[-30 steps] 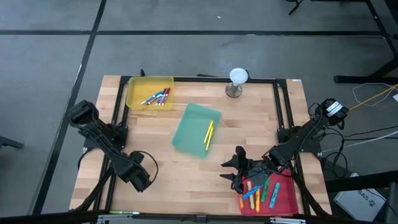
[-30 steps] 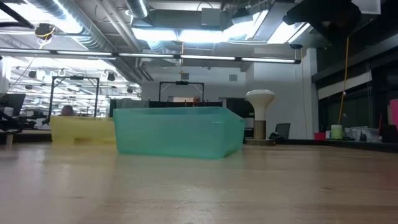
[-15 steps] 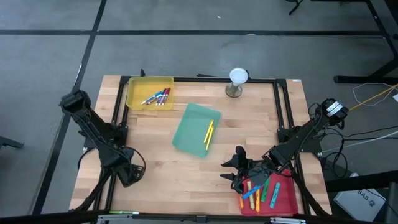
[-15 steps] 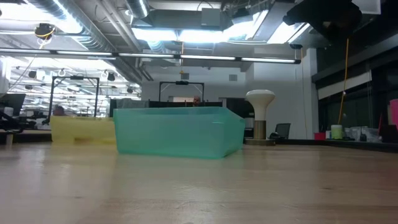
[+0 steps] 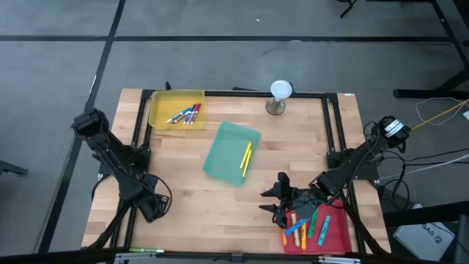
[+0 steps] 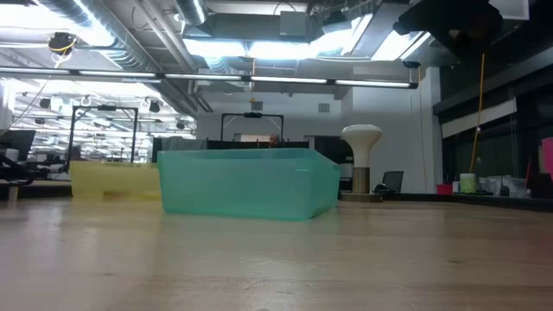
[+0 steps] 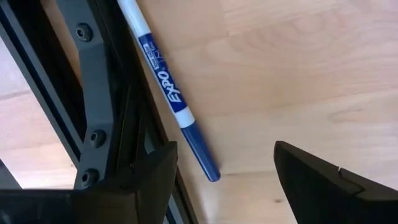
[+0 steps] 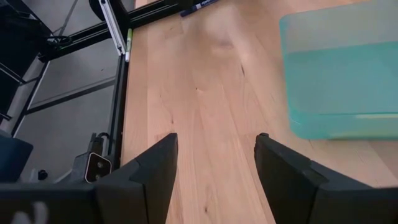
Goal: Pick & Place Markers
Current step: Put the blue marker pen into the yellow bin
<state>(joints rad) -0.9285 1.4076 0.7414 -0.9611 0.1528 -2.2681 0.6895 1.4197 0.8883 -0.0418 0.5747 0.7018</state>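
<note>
Left claw (image 7: 224, 180) low over the near left edge of the worktop (image 5: 190, 198), fingers wide apart, nothing held. Just ahead of it, a blue marker (image 7: 168, 87) flat on the wood, right beside the black frame rail (image 7: 93, 93). Right claw (image 5: 277, 199) far from that marker, by the red tray (image 5: 333, 227), fingers apart too, empty.

More markers in three spots: a bunch in the yellow tray (image 5: 157, 110), two yellow ones in the green tray (image 5: 220, 158), several bright ones in the red tray.

About the blue marker: likely light, stiff and smooth, so quick to roll or slip. Best to pinch across the middle of the white barrel, not the cap end. Tricky with the rail so close, little room for one finger on that side.

Hard to see: far end of the blue marker cut off in the left wrist view, and hidden under the left arm from above. Left arm out of the low view, only part of the right one in it.
</note>
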